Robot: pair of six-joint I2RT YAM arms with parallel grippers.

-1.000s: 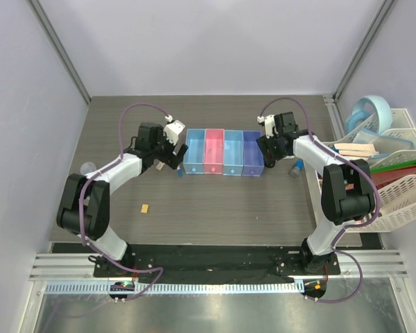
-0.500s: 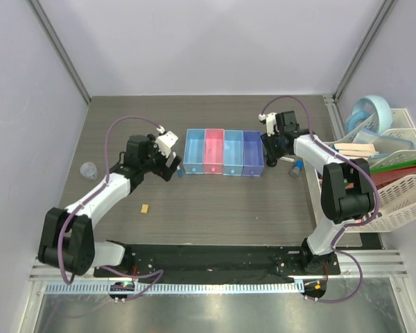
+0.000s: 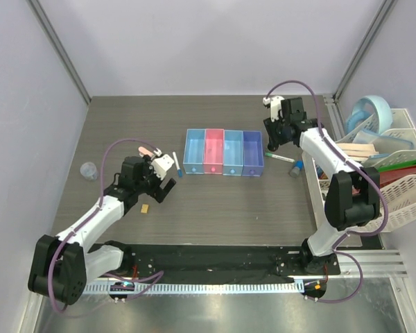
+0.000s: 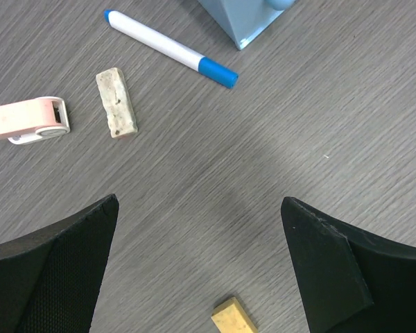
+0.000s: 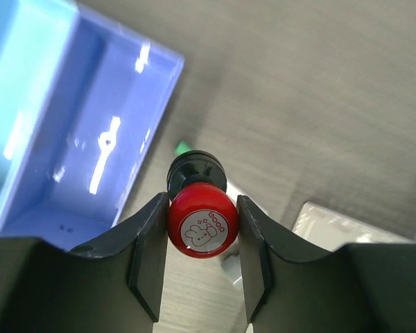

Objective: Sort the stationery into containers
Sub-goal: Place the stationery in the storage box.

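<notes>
Red-capped black bottle sat clamped betw. the right gripper's fingers, cap facing the wrist cam, body pointing down toward the table. Darker blue translucent plastic bin, end one of the row, lay just left of those fingers, long axis running near-to-far, so a short shift left should put the bottle over it. Left gripper hung spread wide & empty above the small tan block, well apart from that bin; right arm was clearly nearer.
</notes>
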